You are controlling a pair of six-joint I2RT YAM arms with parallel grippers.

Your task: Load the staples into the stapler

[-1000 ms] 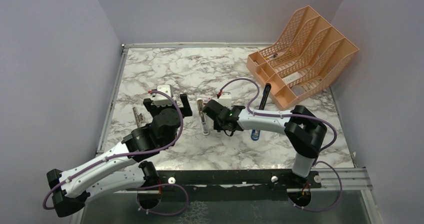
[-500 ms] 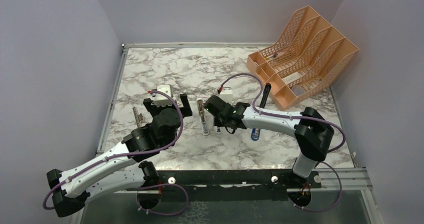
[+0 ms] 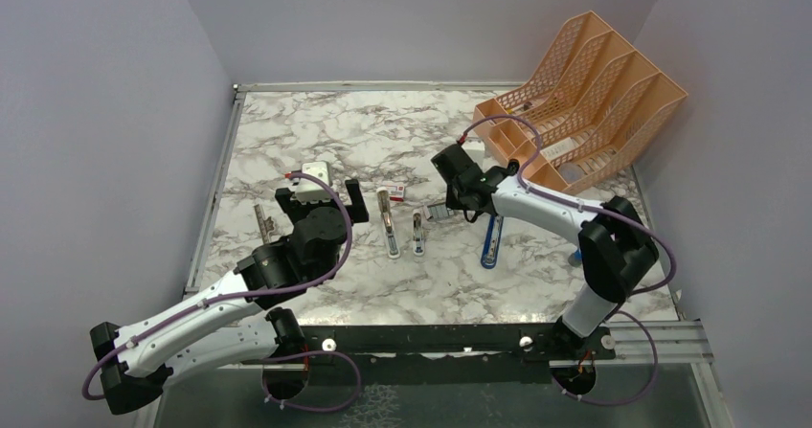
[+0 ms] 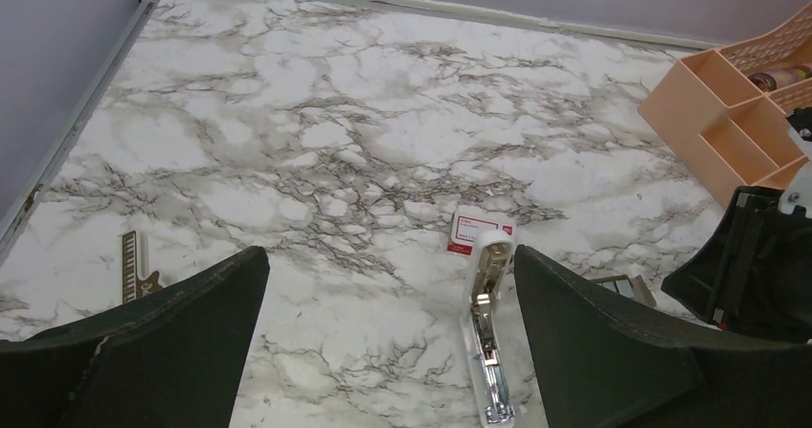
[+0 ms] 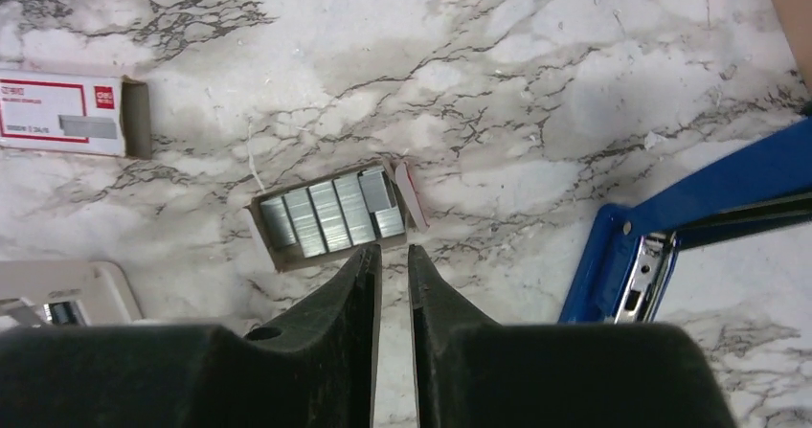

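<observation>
The stapler lies opened on the marble, its silver channel facing up. The staples are several grey blocks in a small open cardboard tray, right of the stapler. My right gripper hovers just short of that tray. In the right wrist view its tips stand a narrow gap apart with nothing between them. My left gripper rests left of the stapler, wide open and empty.
A red-and-white box lies behind the stapler. A short white-and-metal piece lies beside it. A blue-and-black tool is right of the tray. An orange file rack stands back right. A metal strip is far left.
My right gripper has left the spot beside the stapler and swung back-right to the staple tray. The short piece it was over now lies uncovered. The left arm has not moved.
</observation>
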